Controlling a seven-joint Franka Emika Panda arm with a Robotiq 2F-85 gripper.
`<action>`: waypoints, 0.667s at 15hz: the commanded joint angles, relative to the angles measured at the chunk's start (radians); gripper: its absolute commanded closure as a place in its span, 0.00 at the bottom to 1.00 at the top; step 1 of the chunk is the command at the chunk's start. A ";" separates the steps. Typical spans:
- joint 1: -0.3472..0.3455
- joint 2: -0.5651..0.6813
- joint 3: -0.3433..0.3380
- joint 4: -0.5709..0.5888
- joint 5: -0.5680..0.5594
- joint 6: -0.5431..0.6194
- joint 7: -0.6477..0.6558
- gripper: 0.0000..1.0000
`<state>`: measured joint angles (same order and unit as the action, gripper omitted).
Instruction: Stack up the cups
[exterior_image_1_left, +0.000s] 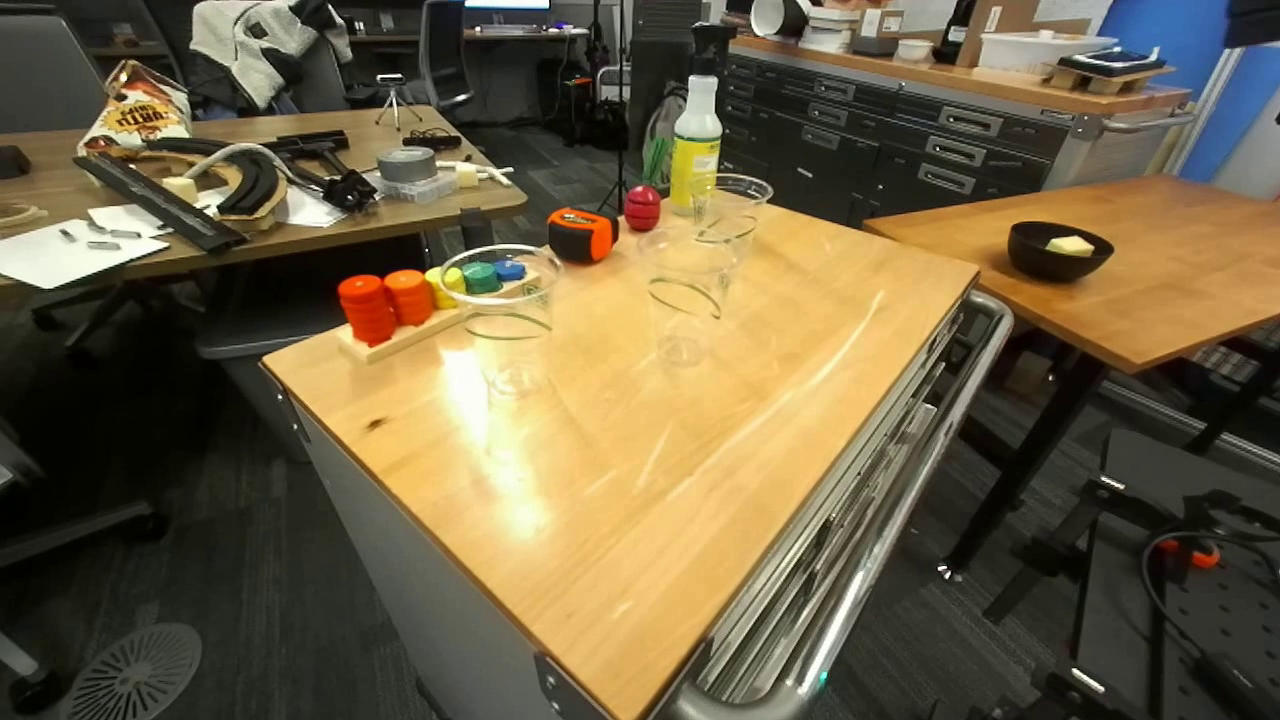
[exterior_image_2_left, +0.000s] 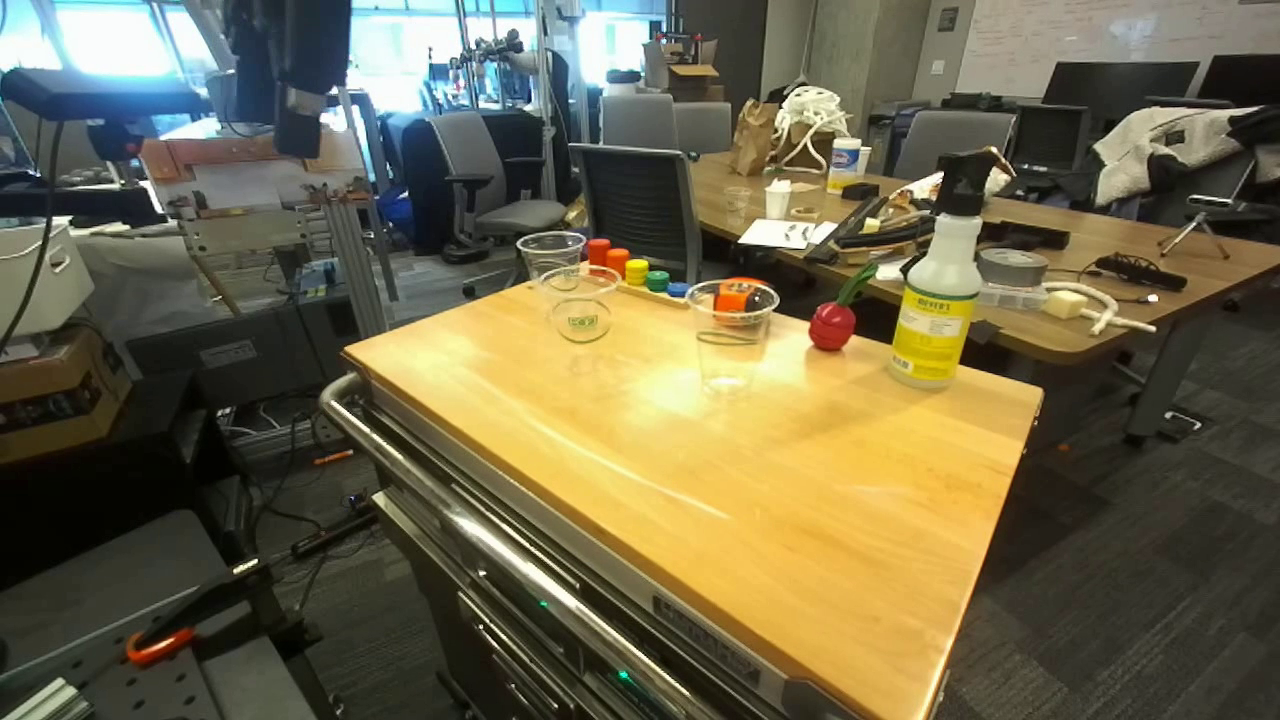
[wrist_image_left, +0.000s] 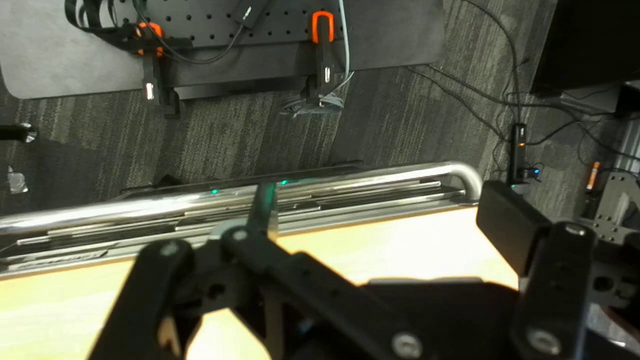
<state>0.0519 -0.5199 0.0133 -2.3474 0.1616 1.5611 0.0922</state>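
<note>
Three cups (exterior_image_2_left: 732, 345) on the worktop (exterior_image_2_left: 800, 500)

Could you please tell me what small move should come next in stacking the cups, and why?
I'd probably bring the pincer toward the cup nearest the spray bottle: the wrist view shows the pincer open, holding nothing, and in the exterior views that cup and the other two cups stand upright, unstacked.

end effector (wrist_image_left: 382, 212), jaws wide apart
</note>
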 joint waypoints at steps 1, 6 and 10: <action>-0.036 0.122 0.019 0.081 -0.042 0.099 0.026 0.00; -0.058 0.317 0.012 0.184 -0.044 0.285 0.094 0.00; -0.049 0.477 0.018 0.290 -0.080 0.362 0.148 0.00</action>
<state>0.0027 -0.1635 0.0150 -2.1676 0.1180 1.8947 0.1858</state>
